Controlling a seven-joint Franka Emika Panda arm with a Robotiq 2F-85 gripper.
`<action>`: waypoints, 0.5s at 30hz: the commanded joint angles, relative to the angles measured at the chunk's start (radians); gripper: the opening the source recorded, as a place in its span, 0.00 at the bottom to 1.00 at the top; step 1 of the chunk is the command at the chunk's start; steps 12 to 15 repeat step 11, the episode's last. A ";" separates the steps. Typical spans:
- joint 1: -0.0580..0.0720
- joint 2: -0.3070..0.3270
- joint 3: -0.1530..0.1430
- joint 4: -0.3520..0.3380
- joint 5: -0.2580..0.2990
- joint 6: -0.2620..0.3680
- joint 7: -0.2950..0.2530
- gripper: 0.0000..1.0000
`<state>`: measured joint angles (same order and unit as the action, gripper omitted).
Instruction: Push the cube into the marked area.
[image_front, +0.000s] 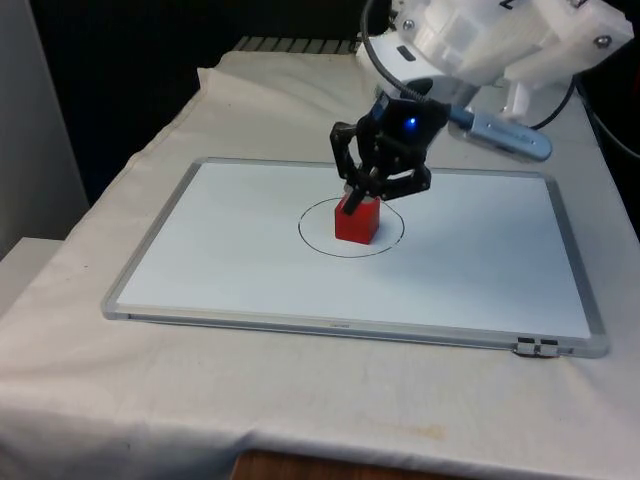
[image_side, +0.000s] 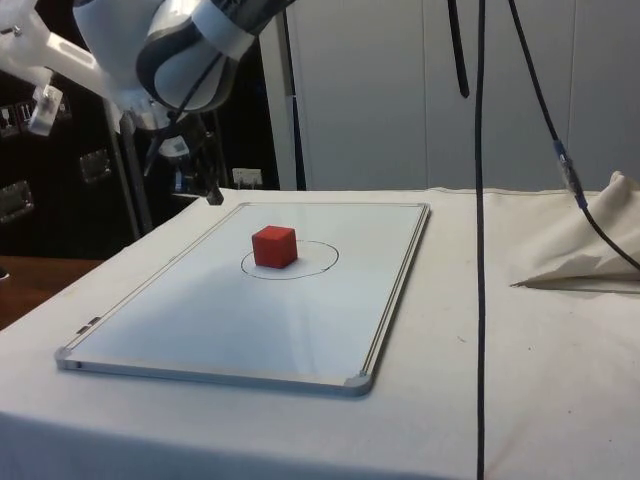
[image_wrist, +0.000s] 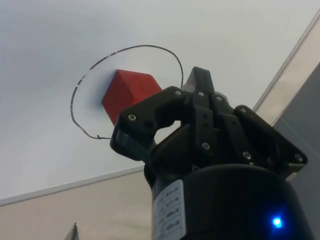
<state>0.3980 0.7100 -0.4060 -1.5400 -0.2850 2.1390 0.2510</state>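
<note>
Red cube (image_front: 357, 220) sits upright inside the drawn circle (image_front: 312, 240) on the whiteboard (image_front: 220, 250)

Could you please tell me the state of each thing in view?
Cube: red, flat on the whiteboard, inside the circle.
Circle: drawn on the whiteboard, holding the cube.
Whiteboard: flat on the cloth.
Gripper: shut, holding nothing, raised in front of the cube.
Cloth: spread over the table.
</note>
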 joint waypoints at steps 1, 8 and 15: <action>0.001 -0.004 0.001 -0.001 0.000 -0.001 -0.002 0.00; -0.010 -0.019 0.011 -0.015 0.020 0.036 -0.027 0.00; -0.006 -0.013 0.004 -0.009 0.015 0.024 -0.021 0.00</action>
